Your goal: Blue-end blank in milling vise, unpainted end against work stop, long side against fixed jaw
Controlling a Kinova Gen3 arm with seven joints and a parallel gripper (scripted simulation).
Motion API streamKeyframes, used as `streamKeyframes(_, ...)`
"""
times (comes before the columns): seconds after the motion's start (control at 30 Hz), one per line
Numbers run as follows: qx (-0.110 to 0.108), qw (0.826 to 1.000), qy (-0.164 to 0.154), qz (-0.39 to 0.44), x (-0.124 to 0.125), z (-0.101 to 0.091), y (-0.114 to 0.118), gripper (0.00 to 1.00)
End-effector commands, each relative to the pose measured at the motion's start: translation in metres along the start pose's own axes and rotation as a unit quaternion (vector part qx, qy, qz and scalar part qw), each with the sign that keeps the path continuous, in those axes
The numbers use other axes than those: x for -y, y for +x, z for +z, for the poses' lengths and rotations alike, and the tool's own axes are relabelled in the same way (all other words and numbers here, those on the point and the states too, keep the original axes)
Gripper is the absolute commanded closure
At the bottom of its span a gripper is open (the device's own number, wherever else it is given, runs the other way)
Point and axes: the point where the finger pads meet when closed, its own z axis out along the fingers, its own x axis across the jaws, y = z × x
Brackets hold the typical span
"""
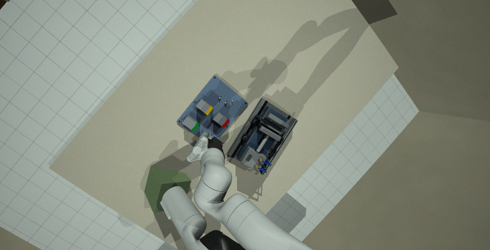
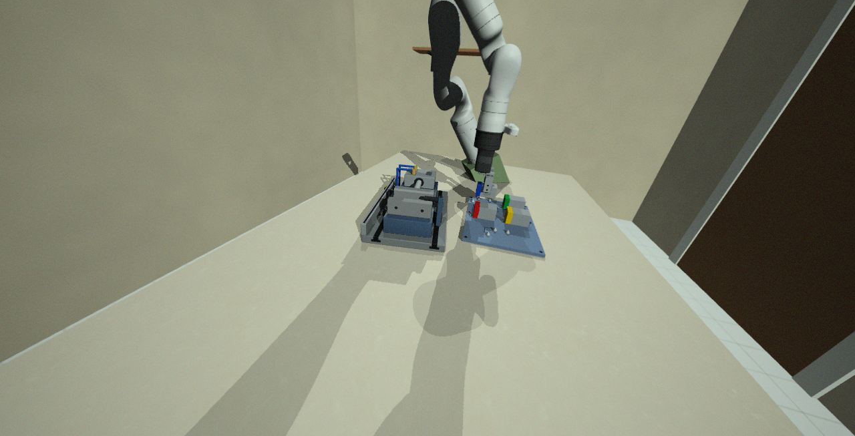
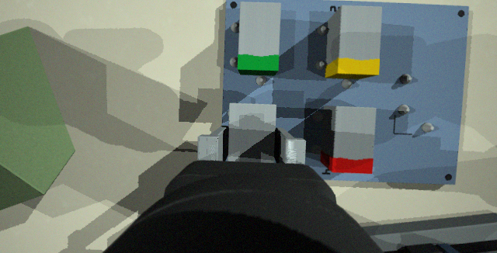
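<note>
My gripper (image 1: pixel 209 135) (image 3: pixel 251 139) is shut on the blank with the blue end (image 2: pixel 478 189) (image 3: pixel 252 115), its fingers on the long sides. The blank looks level and slightly above the plate (image 1: pixel 215 83) (image 2: pixel 501 243) (image 3: pixel 439 51); the blue end is hidden in the wrist view. The green-ended (image 1: pixel 190 123) (image 3: pixel 259 28), yellow-ended (image 1: pixel 204 107) (image 3: pixel 362 36) and red-ended (image 1: pixel 221 119) (image 3: pixel 354 140) blanks lie on the plate. The milling vise (image 1: pixel 293 121) (image 2: pixel 401 244) stands beside it. Its fixed jaw (image 2: pixel 409 206) faces the exterior view, away from the hoses. The bars and work stop are not clear.
Small pins (image 3: pixel 405 78) (image 3: pixel 404 109) stand on the plate, some beside the blanks. Blue hose fittings (image 1: pixel 265 162) (image 2: pixel 406 166) stick up at the vise's far end. A green angled block (image 1: pixel 154 187) (image 3: pixel 31 109) stands near the arm's base. The red-ended blank is close beside my gripper.
</note>
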Motion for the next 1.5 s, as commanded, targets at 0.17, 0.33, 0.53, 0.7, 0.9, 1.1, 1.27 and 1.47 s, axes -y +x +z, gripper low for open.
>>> streamKeyframes(0.17,-0.003,1.0,0.003,0.001,0.001,-0.015,0.001,1.0)
streamKeyframes(0.33,-0.004,1.0,0.004,0.002,0.001,-0.025,0.001,1.0)
streamKeyframes(0.53,-0.002,1.0,0.002,0.001,0.0,-0.03,-0.001,1.0)
streamKeyframes(0.7,-0.003,1.0,0.003,0.001,0.0,-0.04,0.0,1.0)
streamKeyframes(0.9,-0.004,1.0,0.004,0.002,0.0,-0.052,0.0,1.0)
streamKeyframes(1.1,-0.002,1.0,0.002,0.001,0.0,-0.059,-0.001,1.0)
streamKeyframes(1.27,-0.003,1.0,0.003,0.001,0.0,-0.073,0.0,1.0)
streamKeyframes(1.47,-0.004,1.0,0.004,0.002,0.001,-0.091,0.002,1.0)
